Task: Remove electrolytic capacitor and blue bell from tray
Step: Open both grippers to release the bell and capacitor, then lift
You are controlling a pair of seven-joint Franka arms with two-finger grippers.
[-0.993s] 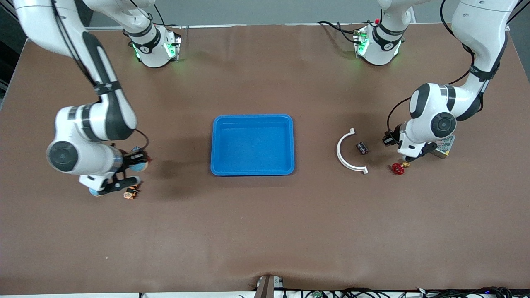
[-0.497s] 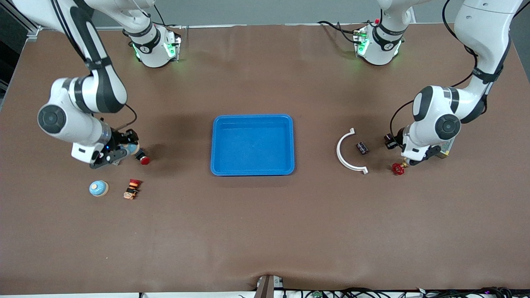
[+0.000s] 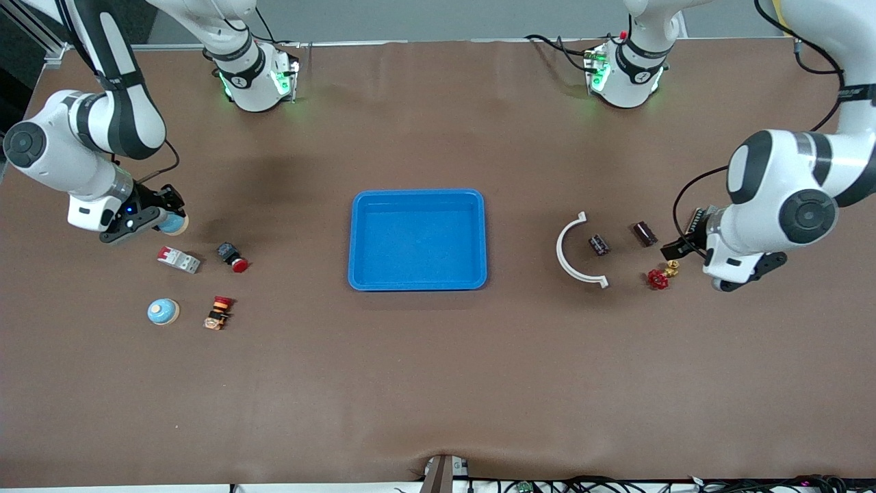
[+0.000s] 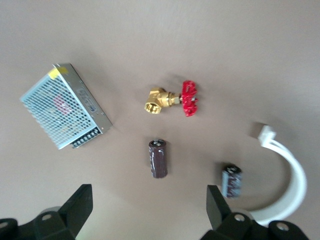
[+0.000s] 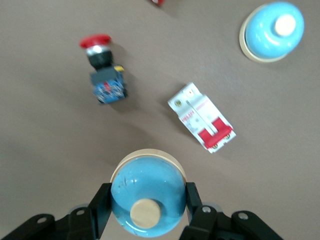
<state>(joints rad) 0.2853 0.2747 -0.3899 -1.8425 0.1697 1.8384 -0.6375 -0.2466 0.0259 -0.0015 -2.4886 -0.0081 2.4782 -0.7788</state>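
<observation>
Currently, the right gripper (image 3: 147, 218) hangs over the right arm's end of the table with its fingers (image 5: 100, 200) closed on a blue bell (image 5: 148, 200) with a wooden knob; the right wrist view shows the bell clamped between the two pads, clear of the table surface. Below it lie a white and red circuit breaker (image 3: 179, 259), a red-capped push button (image 3: 230, 256), a second blue bell (image 3: 163, 311) and an orange and red switch (image 3: 218, 312). The second bell rests on the table nearer to the front camera than the breaker, just beside the orange and red switch.

The left gripper (image 4: 150, 212) hovers over the left arm's end of the table with its fingers spread wide and nothing between them. In the left wrist view, a dark cylindrical capacitor (image 4: 158, 158) lies on the table in line with the gap between the fingers. A second capacitor (image 3: 599, 244) lies beside it, close inside the curve of a white arc-shaped part (image 3: 573, 255). A brass valve with a red handwheel (image 3: 660, 275) lies near the first capacitor, nearer to the front camera. A perforated metal power supply (image 4: 65, 106) lies beside the valve.

A blue tray (image 3: 417, 282) sits at the centre of the table, between the two groups of parts.
</observation>
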